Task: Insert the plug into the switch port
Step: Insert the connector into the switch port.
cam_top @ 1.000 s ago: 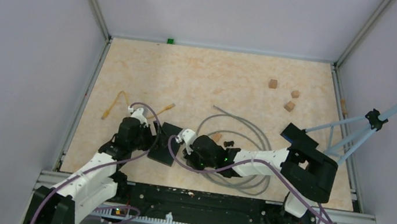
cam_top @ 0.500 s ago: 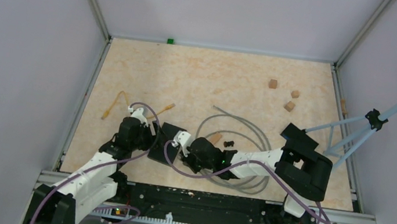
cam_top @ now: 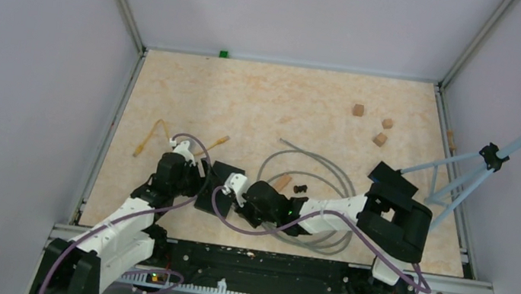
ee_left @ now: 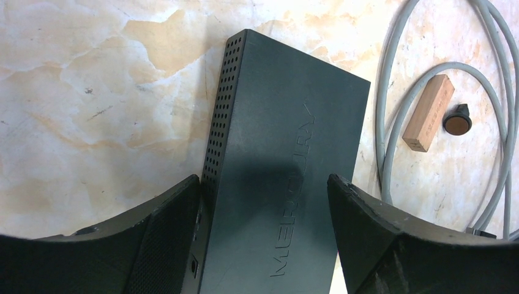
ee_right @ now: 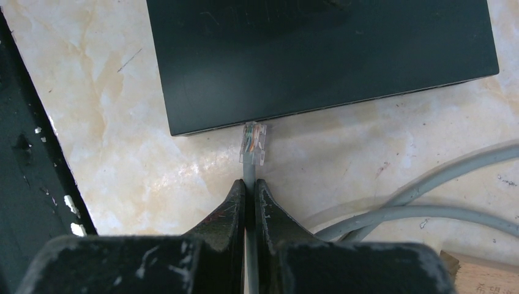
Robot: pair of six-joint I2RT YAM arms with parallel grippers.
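The black switch (ee_left: 281, 153) lies flat on the table, its perforated side to the left. My left gripper (ee_left: 264, 180) straddles its near end, one finger at each long side, not shut on it. In the top view the switch (cam_top: 219, 186) sits between both grippers. My right gripper (ee_right: 250, 182) is shut on the grey cable just behind the clear plug (ee_right: 253, 142). The plug's tip touches the near edge of the switch (ee_right: 318, 55), at the port face. The ports themselves are hidden from view.
Loops of the grey cable (cam_top: 337, 181) lie right of the switch, with a wooden block (ee_left: 428, 113) and a small black knob (ee_left: 458, 122) inside them. Three wooden cubes (cam_top: 380, 139) sit far right, a yellow cord (cam_top: 155, 132) far left, a tripod (cam_top: 486, 159) at the right wall.
My right gripper has moved left with the plug, up to the switch's edge. The left gripper's jaws have narrowed a little around the switch's sides.
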